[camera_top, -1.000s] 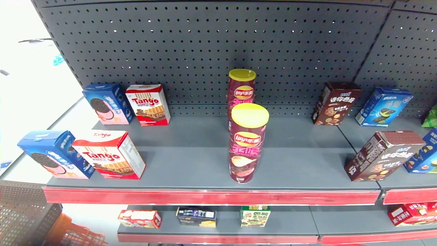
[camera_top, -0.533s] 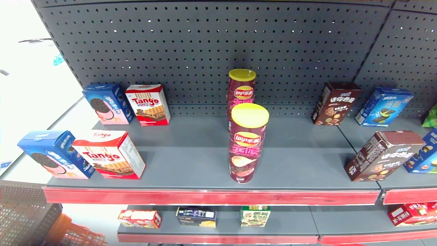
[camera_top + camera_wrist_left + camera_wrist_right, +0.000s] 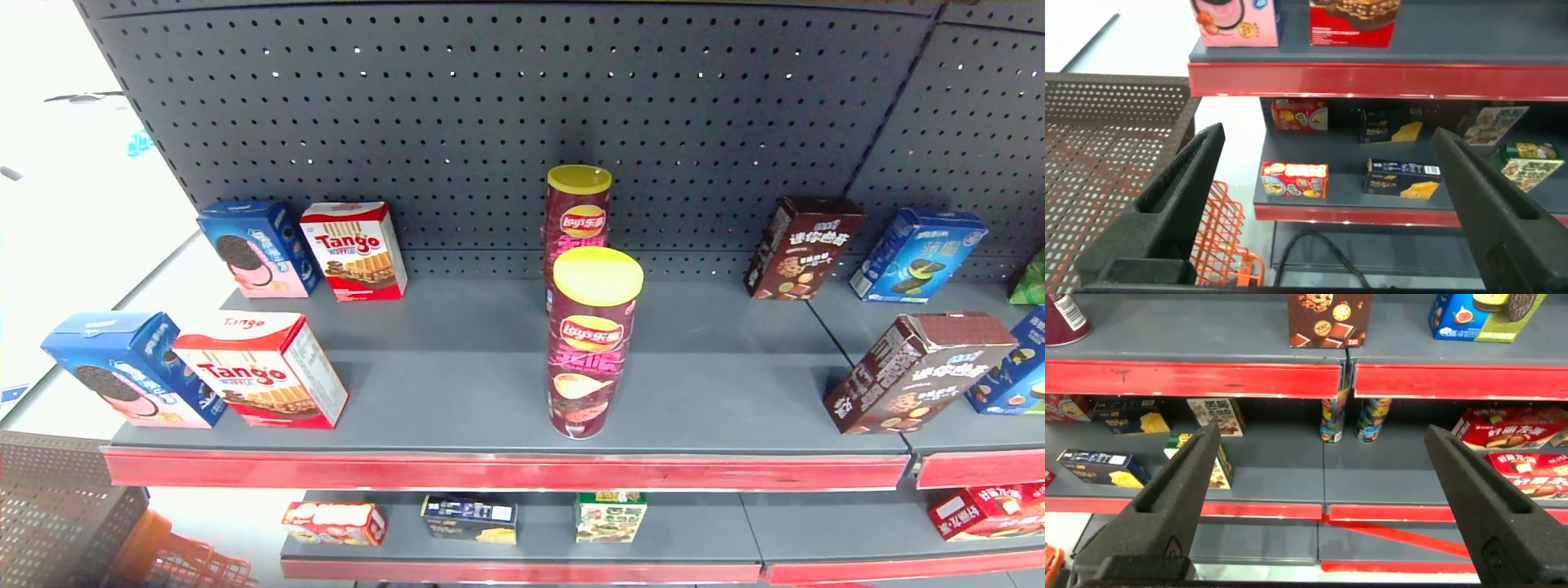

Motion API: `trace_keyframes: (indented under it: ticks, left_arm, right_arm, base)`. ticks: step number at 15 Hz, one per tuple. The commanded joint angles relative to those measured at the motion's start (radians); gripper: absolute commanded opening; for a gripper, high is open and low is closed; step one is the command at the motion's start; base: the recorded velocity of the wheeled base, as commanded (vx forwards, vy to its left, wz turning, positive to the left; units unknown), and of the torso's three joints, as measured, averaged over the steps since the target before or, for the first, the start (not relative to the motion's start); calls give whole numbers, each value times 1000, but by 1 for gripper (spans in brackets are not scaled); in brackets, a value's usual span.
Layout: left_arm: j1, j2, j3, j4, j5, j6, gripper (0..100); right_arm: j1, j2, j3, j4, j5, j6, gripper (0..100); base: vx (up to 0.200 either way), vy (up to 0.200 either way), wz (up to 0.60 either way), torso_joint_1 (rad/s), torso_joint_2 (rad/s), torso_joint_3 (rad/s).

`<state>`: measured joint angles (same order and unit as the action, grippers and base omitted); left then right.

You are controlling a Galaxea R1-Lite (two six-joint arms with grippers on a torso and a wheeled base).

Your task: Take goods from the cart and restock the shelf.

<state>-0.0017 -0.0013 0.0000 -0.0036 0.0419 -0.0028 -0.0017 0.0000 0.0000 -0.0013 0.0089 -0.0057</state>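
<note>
— Since you face it, what is biggest?
— The shelf point(image 3: 457, 392). It has a flat grey metal deck with a glossy red front strip. Behind it rises a dark back panel point(image 3: 490, 98), punched all over with small holes. Low at the near left is the cart point(image 3: 49, 506), of brown perforated metal. An orange wire basket point(image 3: 188, 563) sits just beside it.
— And the goods?
— Cardboard boxes at the near left: a blue cookie box point(image 3: 131, 371) and a red-and-white wafer box point(image 3: 261, 371). A brown box point(image 3: 914, 371) stands near right. In the middle, both upright, are two maroon cylinders with yellow lids: the near chip can point(image 3: 589, 359) and the far chip can point(image 3: 576, 212).
— Your pincers?
— My left pincer point(image 3: 1328, 135) and right pincer point(image 3: 1323, 431) are spread wide. Their matte black fingers hold nothing, low before the lower shelf point(image 3: 1347, 188).
</note>
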Motion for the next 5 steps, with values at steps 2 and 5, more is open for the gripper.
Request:
trace_keyframes:
  ticks: [2,5]
  left_arm:
    - [0,1,0,-1,4,-2,100]
    - [0,1,0,-1,4,-2,100]
  right_arm:
    - [2,0,0,0,0,0,100]
    - [2,0,0,0,8,0,100]
  base:
    - [0,0,0,0,0,0]
    - [0,0,0,0,0,0]
